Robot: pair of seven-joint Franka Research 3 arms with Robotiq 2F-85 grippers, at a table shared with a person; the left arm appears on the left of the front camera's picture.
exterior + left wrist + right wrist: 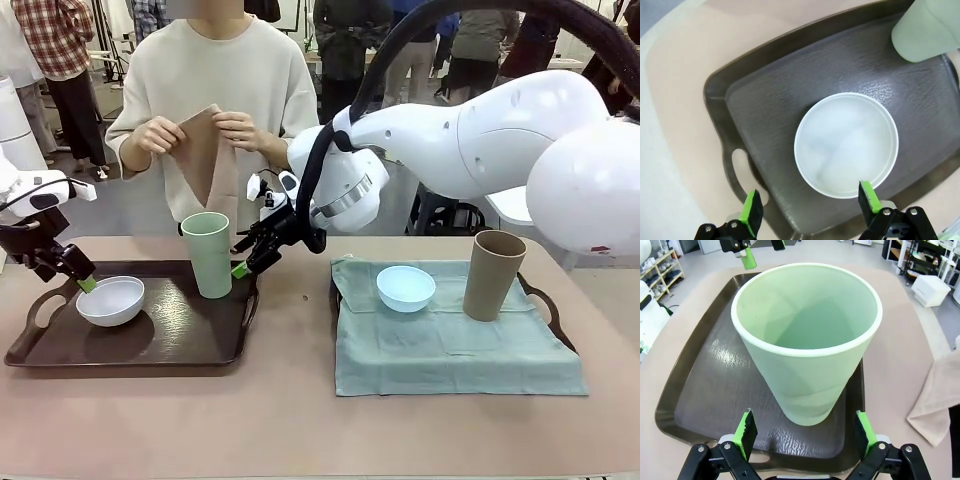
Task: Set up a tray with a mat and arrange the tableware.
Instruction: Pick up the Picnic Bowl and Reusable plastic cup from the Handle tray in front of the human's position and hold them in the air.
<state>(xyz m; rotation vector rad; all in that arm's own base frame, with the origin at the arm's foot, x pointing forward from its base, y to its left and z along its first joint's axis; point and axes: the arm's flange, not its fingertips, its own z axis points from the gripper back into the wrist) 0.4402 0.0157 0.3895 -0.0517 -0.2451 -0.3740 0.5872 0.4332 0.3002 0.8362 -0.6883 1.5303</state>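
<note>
Gripping the pale green tumbler (807, 360) calls for a level, centred squeeze on its tapered wall, since a grip set too high may tip it on the dark tray (700, 405). The right gripper (805, 429) is spread wide beside it, touching nothing. The left gripper (809, 201) gapes likewise at the white bowl (846, 142)'s rim on that same tray, and it is empty.

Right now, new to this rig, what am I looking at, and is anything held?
Two robot arms share a table with a person. The front picture looks across it; the other two come from cameras on each arm's wrist. The left gripper is open over a white bowl, the right gripper open beside a green cup, both on a dark tray. Another tray carries a cloth mat, a blue bowl and a brown cup. Neither grips anything; the person holds a tan cloth.
</note>
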